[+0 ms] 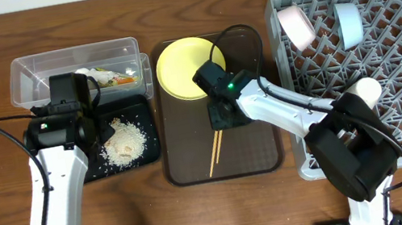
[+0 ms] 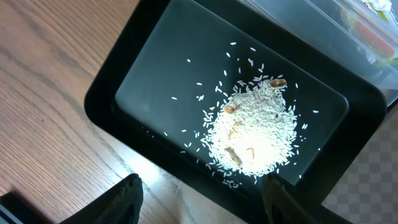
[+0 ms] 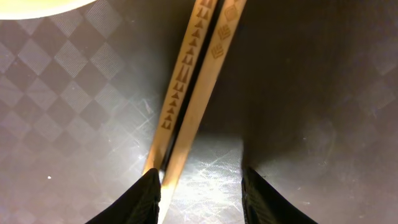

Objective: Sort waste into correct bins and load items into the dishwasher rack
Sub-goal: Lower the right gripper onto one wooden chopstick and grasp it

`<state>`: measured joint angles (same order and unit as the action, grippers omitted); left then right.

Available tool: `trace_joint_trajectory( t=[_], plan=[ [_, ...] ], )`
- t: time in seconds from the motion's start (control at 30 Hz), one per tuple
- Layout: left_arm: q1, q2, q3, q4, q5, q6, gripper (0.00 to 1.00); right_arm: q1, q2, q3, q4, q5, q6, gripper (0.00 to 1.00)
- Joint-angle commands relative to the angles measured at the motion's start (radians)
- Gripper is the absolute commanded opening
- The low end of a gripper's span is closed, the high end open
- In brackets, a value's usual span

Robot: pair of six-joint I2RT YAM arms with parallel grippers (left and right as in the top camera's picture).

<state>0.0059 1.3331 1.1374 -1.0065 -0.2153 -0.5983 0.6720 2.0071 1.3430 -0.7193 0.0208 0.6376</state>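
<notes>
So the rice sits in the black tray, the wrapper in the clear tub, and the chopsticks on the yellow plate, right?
Not quite: the overhead view shows the chopsticks on the brown serving tray, beside the yellow plate. The rice is in the black tray and the wrapper in the clear tub.

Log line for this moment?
right claw: open, straddling chopsticks on brown tray | left claw: open, above rice in black tray
</notes>
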Motion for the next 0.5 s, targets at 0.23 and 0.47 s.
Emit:
trace_joint_trajectory(
  t=[0.23,0.47],
  plan=[
    [0.005,-0.014,-0.01,-0.002,-0.002,0.01,0.64,0.01,0.009,-0.012,-0.045,0.058,0.037,0.38],
    [0.005,-0.014,-0.01,-0.002,-0.002,0.01,0.64,0.009,0.009,-0.012,-0.044,0.058,0.047,0.37]
  ],
)
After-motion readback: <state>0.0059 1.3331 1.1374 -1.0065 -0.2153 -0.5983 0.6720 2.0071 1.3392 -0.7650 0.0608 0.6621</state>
